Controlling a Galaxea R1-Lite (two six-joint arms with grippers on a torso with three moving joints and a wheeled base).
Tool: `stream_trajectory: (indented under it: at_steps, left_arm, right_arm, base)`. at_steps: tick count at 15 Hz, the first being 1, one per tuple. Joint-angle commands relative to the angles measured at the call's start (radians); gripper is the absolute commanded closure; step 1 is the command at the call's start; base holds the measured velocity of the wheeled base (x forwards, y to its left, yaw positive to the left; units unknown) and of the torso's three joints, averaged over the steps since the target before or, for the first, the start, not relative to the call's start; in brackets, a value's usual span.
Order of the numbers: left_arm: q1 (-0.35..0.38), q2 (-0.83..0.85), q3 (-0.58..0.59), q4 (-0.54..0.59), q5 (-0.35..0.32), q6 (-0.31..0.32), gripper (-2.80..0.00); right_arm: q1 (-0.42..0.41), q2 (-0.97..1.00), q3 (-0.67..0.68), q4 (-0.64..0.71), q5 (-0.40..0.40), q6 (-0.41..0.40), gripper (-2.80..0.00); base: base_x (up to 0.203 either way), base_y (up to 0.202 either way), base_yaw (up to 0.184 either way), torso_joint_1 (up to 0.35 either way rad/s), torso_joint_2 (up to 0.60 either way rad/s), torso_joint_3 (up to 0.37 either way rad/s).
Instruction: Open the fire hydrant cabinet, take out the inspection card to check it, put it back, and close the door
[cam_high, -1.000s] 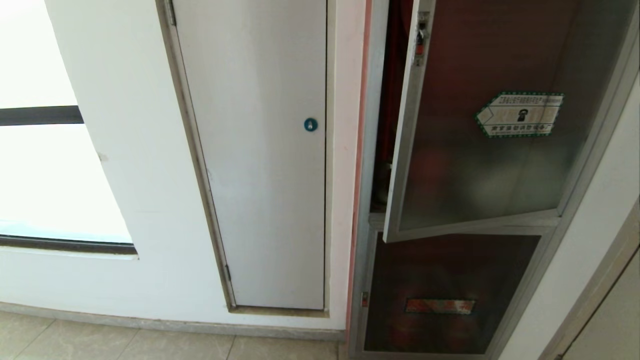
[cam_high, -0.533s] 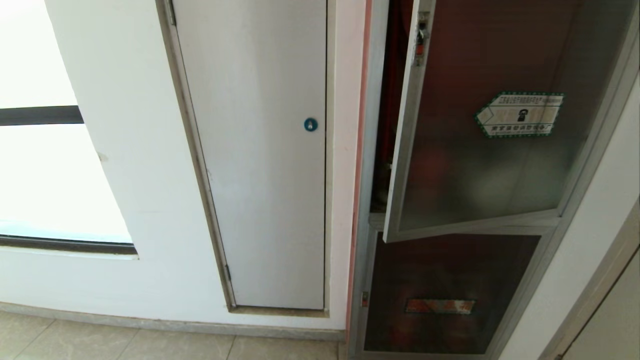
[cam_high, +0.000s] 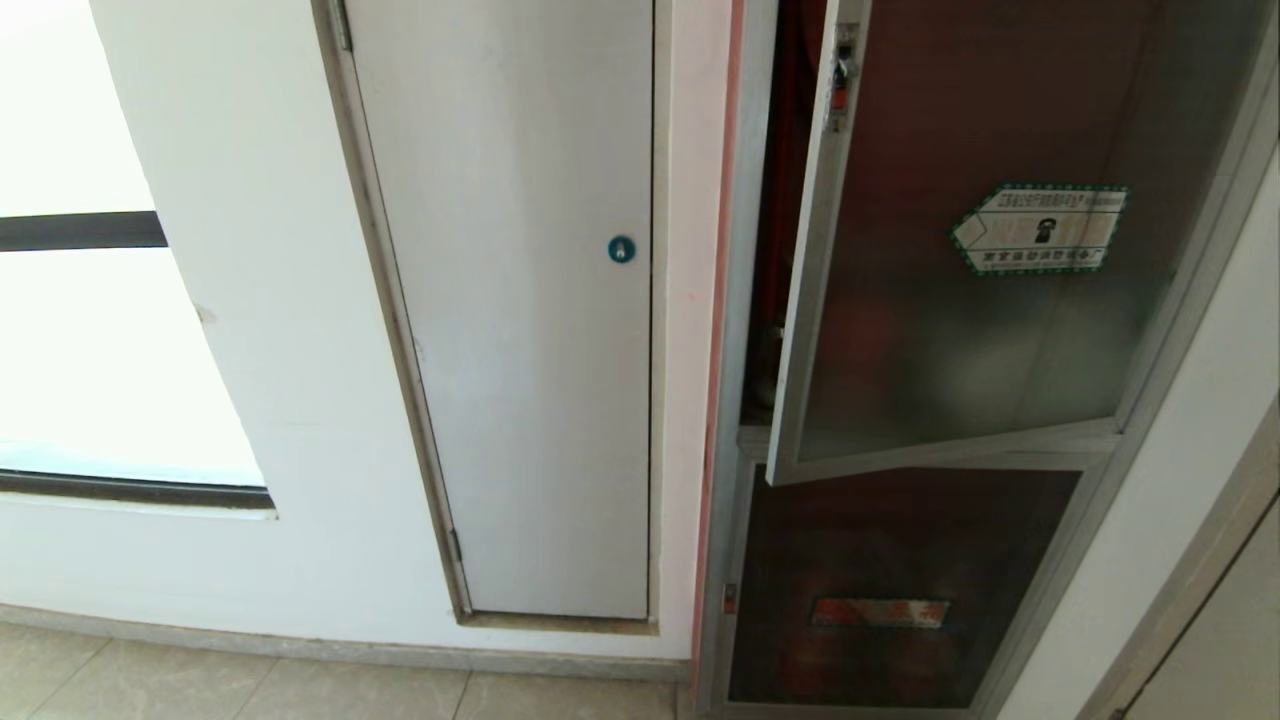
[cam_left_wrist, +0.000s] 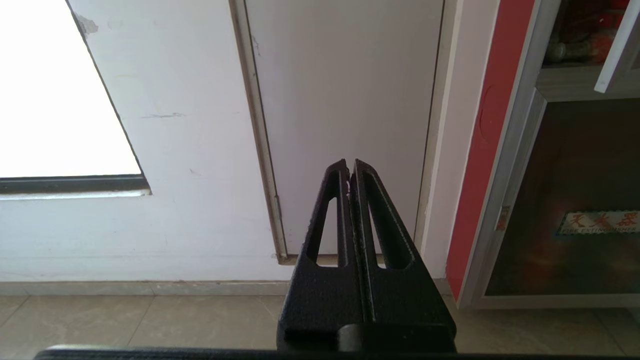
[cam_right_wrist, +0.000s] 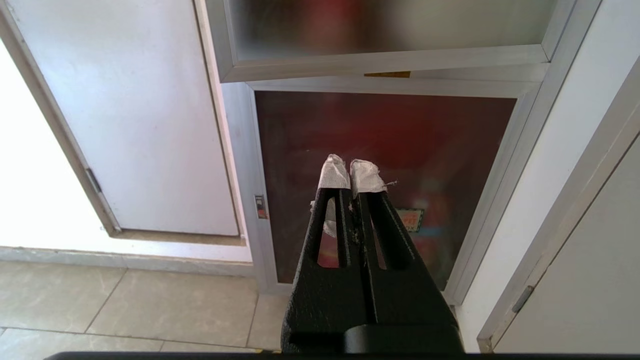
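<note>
The door (cam_high: 960, 300) of the fire hydrant cabinet (cam_high: 745, 300) stood ajar, at three o'clock from the grey-white panel door (cam_high: 520, 320). Its green-bordered sticker (cam_high: 1040, 228) had small writing I could not read. The lower glass door (cam_left_wrist: 575, 200) carried a label (cam_left_wrist: 597, 223) reading "FIRE EXTINGUISHER". The left gripper (cam_left_wrist: 349, 165) and the right gripper (cam_right_wrist: 350, 167) were both clenched and held nothing.

Daylight enters from the window (cam_high: 100, 350), which is overexposed to plain white. The wall (cam_high: 280, 300) is evenly lit, with soft shadows. The door (cam_high: 1000, 300) glass shows hazy reflections (contents behind appear blurred). Straight edges bow near the head-view borders.
</note>
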Motion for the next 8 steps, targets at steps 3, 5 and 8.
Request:
stream_trajectory:
  at_steps: [3, 5, 8]
  left_arm:
    - [0.000, 0.001, 0.028, -0.001, -0.001, 0.000, 0.00]
    - [0.000, 0.001, 0.028, -0.001, -0.001, 0.000, 0.00]
    - [0.000, 0.001, 0.028, -0.001, -0.001, 0.000, 0.00]
  right_arm:
    - [0.000, 0.000, 0.000, 0.000, 0.001, 0.000, 0.00]
    - [0.000, 0.000, 0.000, 0.000, 0.001, 0.000, 0.00]
    - [0.000, 0.000, 0.000, 0.000, 0.001, 0.000, 0.00]
  base:
    - [0.000, 0.000, 0.000, 0.000, 0.00, 0.000]
    - [0.000, 0.000, 0.000, 0.000, 0.00, 0.000]
    - [0.000, 0.000, 0.000, 0.000, 0.00, 0.000]
